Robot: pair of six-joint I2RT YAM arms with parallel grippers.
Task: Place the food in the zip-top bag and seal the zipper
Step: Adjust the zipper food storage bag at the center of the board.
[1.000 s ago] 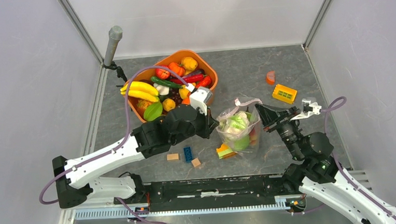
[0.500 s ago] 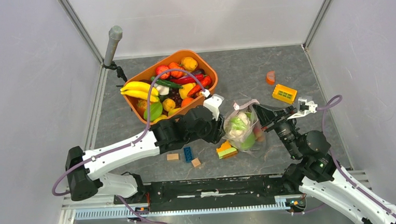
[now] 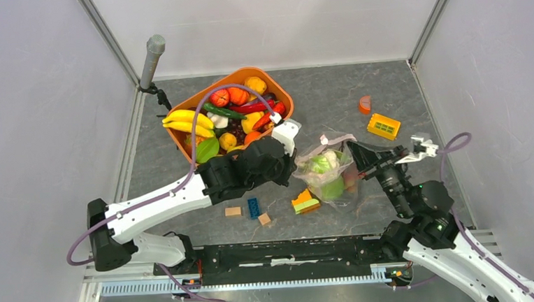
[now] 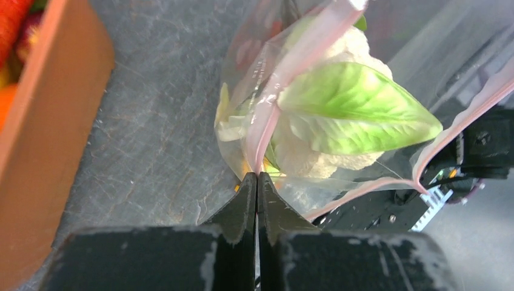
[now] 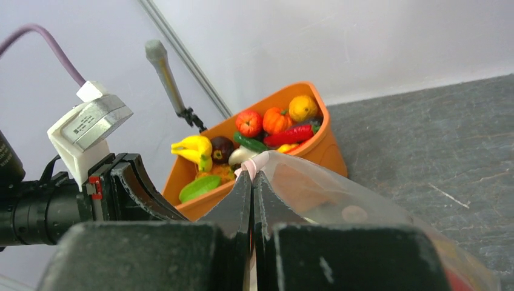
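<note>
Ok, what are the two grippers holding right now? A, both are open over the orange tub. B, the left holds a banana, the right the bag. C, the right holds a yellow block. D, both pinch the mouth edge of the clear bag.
D: each wrist view shows shut fingers on the zip-top bag, the left gripper on its pink zipper, the right gripper on the mouth edge opposite.

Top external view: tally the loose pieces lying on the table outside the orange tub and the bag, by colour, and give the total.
Tan blocks: 2
Blue block: 1
Yellow block: 1
Multicoloured block stack: 1
Orange half-disc: 1
Total: 6
</note>
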